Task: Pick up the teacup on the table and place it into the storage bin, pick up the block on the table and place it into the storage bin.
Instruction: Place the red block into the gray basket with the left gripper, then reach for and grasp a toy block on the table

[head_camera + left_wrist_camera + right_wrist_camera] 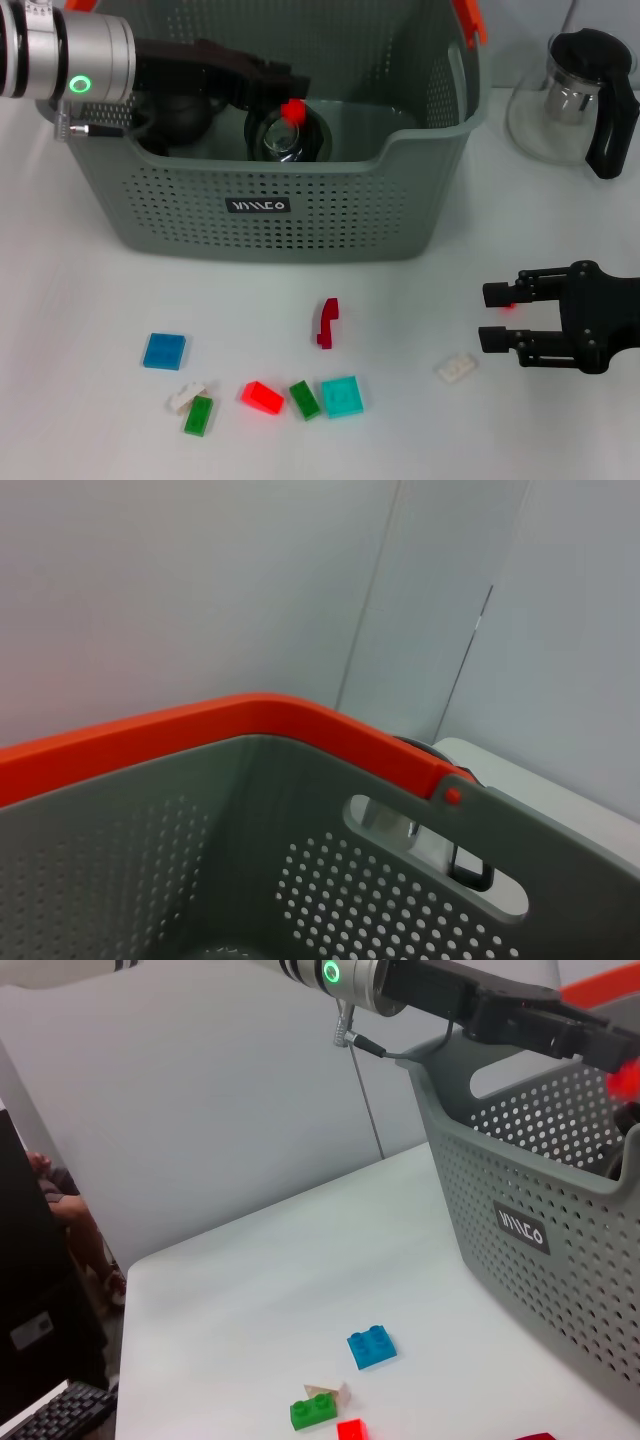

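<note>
Glass pot (560, 100), black lid and handle, upright on white surface (80, 300), beyond right end effector (485, 317), well apart. Dark red curved piece (327, 322) on surface, toward robot's left of that end effector. Keyboard corner (60, 1415) off surface edge; seated person (62, 1200) partly visible.

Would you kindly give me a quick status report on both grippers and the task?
Left gripper inside storage bin, over the teacup. Right gripper open, low over table, near white block. Blocks on table, path unobstructed.
</note>
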Controlling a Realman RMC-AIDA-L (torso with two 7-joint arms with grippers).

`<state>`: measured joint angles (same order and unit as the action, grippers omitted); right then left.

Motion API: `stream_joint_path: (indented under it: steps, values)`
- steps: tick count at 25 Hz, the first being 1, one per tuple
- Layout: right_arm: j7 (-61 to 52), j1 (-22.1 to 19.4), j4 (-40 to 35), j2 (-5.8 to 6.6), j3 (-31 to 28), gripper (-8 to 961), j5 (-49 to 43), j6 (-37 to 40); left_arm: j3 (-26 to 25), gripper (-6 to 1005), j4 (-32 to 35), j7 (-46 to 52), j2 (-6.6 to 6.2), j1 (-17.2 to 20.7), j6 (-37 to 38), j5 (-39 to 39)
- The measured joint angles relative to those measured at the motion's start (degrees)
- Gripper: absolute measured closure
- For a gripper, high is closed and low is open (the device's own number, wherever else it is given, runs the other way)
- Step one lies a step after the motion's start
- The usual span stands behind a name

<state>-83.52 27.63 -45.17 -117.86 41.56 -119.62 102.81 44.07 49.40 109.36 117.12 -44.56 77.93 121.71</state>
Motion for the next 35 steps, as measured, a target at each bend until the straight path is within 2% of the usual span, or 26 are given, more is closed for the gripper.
stream_joint_path:
  steps: [6, 9, 12, 14, 17, 19, 22, 26, 29, 35]
  values:
    - [0.02, -0.03, 0.00, 0.00, 0.01, 361, 0.00, -0.06, -0.45, 648, 0.90, 0.03, 0.26, 0.61, 0.64, -1.37]
    - [0.02, -0.08, 0.00, 0.00, 0.02, 361, 0.00, -0.06, -1.94, 585, 3.22, -0.82, 0.65, 2.68, 4.13, -5.11]
    - [0.01, -0.12, 0.00, 0.00, 0.01, 361, 0.00, -0.02, -7.83, 522, 5.55, -6.17, 1.09, 5.96, 15.42, -11.37]
    - [0.01, -0.10, 0.00, 0.00, -0.01, 361, 0.00, -0.03, -11.43, 532, 5.59, -9.93, 1.09, 7.48, 22.32, -12.88]
    - [0.02, 0.07, 0.00, -0.05, -0.05, 361, 0.00, -0.16, -16.17, 534, 4.95, -17.83, 1.45, 10.83, 31.06, -11.89]
    - [0.01, 0.16, 0.00, -0.08, -0.01, 361, 0.01, -0.17, -17.16, 535, 5.10, -23.49, 2.59, 13.92, 33.06, -9.45]
    - [-0.21, 0.29, 0.00, -0.09, 0.06, 361, 0.01, -0.11, -17.16, 537, 5.56, -29.93, 4.44, 18.09, 33.22, -3.58]
    - [-0.45, 0.67, 0.00, -0.09, 0.03, 361, 0.04, 0.08, -16.86, 539, 5.34, -33.64, 6.05, 20.86, 30.50, 4.94]
    - [-0.49, 0.94, 0.00, -0.09, 0.27, 361, 0.03, 0.12, -16.76, 538, 5.15, -34.92, 6.62, 21.93, 27.85, 7.72]
    - [-0.51, 1.01, 0.00, -0.08, 0.35, 361, 0.00, 0.07, -18.81, 539, 0.72, -48.06, 7.16, 24.45, 20.22, 8.38]
